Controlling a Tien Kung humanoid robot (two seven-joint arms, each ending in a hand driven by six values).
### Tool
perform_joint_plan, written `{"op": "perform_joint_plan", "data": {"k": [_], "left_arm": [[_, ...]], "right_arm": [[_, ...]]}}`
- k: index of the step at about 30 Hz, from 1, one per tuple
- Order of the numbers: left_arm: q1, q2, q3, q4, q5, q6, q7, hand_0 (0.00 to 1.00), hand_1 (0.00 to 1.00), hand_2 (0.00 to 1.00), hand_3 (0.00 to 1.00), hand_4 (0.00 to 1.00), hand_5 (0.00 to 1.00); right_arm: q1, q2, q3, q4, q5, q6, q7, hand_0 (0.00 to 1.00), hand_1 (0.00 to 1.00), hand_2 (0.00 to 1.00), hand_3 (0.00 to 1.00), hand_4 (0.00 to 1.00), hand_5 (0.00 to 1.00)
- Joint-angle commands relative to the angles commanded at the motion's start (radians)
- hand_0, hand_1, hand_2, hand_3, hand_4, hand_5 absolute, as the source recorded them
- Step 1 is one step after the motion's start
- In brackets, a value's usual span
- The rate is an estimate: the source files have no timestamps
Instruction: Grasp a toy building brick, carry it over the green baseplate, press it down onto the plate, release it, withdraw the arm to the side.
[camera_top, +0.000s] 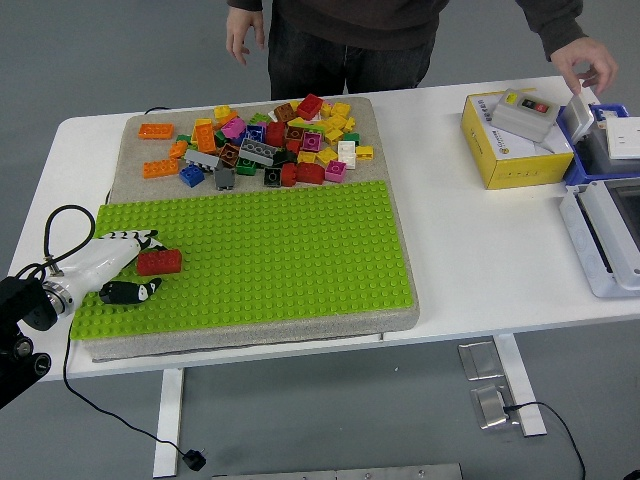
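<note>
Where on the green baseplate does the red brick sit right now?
In the head view the red brick sits near the green baseplate's left edge, between the fingers of the left hand.

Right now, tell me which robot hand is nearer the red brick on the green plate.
Left. The left hand sits around the red brick at the green baseplate's left edge; the right hand is out of view.

1 red brick (160, 262) on 1 green baseplate (290, 255), 1 brick pile (270, 140), 1 yellow box (510, 145).

The green baseplate (300, 260) lies open toward 3 o'clock; the heaped brick pile (275, 145) blocks 12 o'clock.
</note>
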Motion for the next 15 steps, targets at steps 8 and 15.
{"op": "perform_joint_plan", "data": {"k": [8, 15], "left_arm": [[-0.004, -0.003, -0.001, 0.003, -0.009, 0.0, -0.003, 0.998, 0.998, 0.992, 0.787, 0.686, 0.281], [-0.009, -0.004, 0.0, 0.004, -0.017, -0.002, -0.013, 0.998, 0.998, 0.987, 0.763, 0.685, 0.285]], "right_arm": [[0.001, 0.0, -0.002, 0.0, 0.001, 0.0, 0.001, 0.644, 0.599, 0.561, 0.696, 0.414, 0.985], [0.002, 0.0, -0.002, 0.0, 0.002, 0.0, 0.002, 0.645, 0.6, 0.561, 0.696, 0.414, 0.985]]}}
